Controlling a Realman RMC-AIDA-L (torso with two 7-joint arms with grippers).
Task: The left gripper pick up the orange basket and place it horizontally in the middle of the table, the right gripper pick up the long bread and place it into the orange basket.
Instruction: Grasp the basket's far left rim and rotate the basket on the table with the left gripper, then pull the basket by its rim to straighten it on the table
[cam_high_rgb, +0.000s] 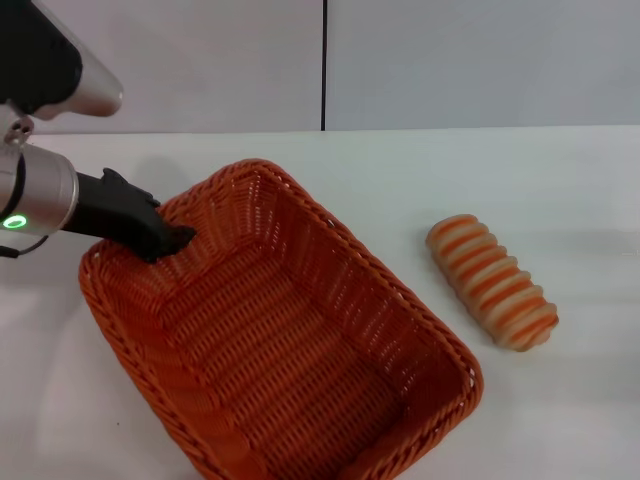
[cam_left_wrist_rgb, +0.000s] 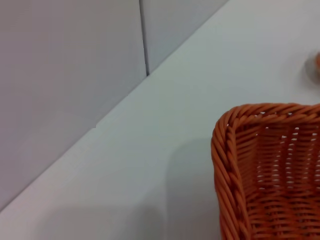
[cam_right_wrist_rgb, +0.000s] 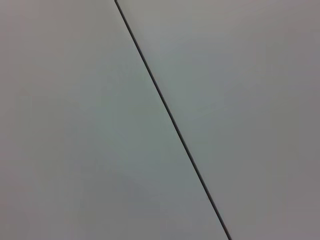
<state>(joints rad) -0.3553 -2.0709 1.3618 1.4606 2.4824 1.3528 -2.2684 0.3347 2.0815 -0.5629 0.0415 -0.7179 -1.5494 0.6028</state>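
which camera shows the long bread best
The head view: the whole long bread lies on the table, apart from the orange basket on the bread's left side. The left wrist view catches only a blurred orange sliver at the picture's edge that may be the bread. The right wrist view shows none of it.

My left arm: silver-grey cylindrical wrist section with a lit green ring indicator, black upper housing with a silver end cap. The left gripper (cam_high_rgb: 172, 240) is matte black plastic, slim, tapering to narrow tips. Thin dark cable under wrist.
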